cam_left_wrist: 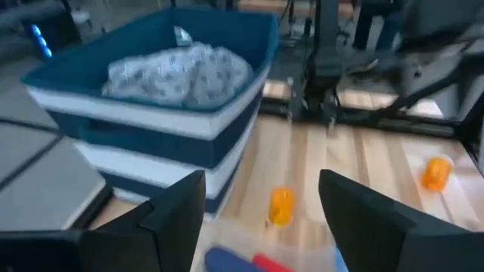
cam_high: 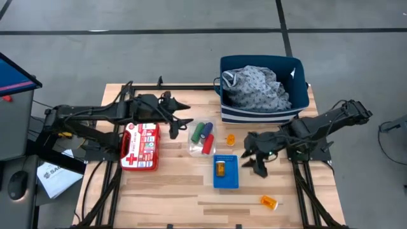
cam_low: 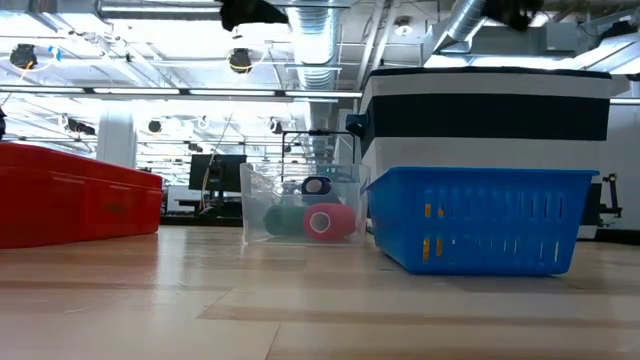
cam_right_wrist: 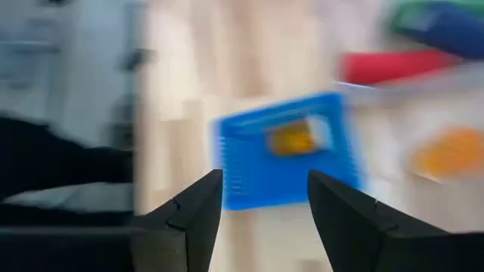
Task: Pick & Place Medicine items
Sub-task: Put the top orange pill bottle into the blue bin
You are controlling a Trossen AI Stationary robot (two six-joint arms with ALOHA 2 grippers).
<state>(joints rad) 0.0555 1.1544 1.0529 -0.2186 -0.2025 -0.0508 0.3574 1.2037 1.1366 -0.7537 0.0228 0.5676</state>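
Observation:
Green [cam_high: 198, 131], dark-blue [cam_high: 206, 127] and red [cam_high: 208, 144] tubes lie in a clear tray [cam_high: 193, 147] at the table's middle. One orange pill bottle [cam_high: 220, 168] lies in a small blue basket [cam_high: 226, 181]. Another [cam_high: 230, 138] lies on the table beside the tray, and a third [cam_high: 269, 202] lies near the front right. My left gripper [cam_high: 180, 120] hovers open just left of the tray, its fingers [cam_left_wrist: 174, 215] with nothing between them. My right gripper [cam_high: 257, 159] hangs open right of the basket, above the table, with the basket [cam_right_wrist: 283, 162] ahead of it.
A navy-and-white bin [cam_high: 264, 109] with a patterned cloth [cam_high: 257, 88] stands at the far right. A red-and-white first-aid case [cam_high: 140, 146] lies at the left under my left arm. Bare wood shows along the front edge, left of the basket.

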